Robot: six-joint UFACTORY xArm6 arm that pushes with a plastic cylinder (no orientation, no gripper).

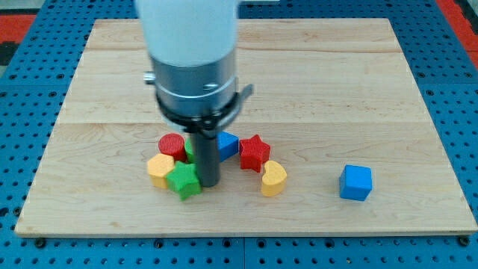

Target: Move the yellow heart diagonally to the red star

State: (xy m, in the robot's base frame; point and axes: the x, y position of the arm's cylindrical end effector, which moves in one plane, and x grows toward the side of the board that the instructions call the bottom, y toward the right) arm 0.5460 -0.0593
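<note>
Yellow heart (274,178): small solid block, smooth matte finish, rounded lobes, lying flat on the desk just below and to the view's right of the red star, touching or nearly touching it; which cannot be told.

Red star (255,152): small block with blunt points, same matte finish, at the right edge of the cluster.

Blue block (227,143): angular, partly hidden behind the rod, just left of the red star; full shape cannot be made out.

Rod, my tip (208,184): straight dark cylinder ending on the desk in the middle of the cluster, just right of the green star and well left of the yellow heart. There is no hand on this arm, so nothing is gripped or held.

Green star (184,181): small block beside my tip on its left.

Yellow block (160,169): six-sided outline, left of the green star, touching it.

Red cylinder (172,145): round ribbed top, above the yellow block.

Blue cube (355,182): stands alone, well apart to the view's right.

Arm housing (193,52): white casing over a grey metal collar, cut off at the view's top, hiding the desk behind it.

Desk (358,82): pale wooden board with visible grain and plank seams, resting on a blue perforated surface (22,82).
</note>
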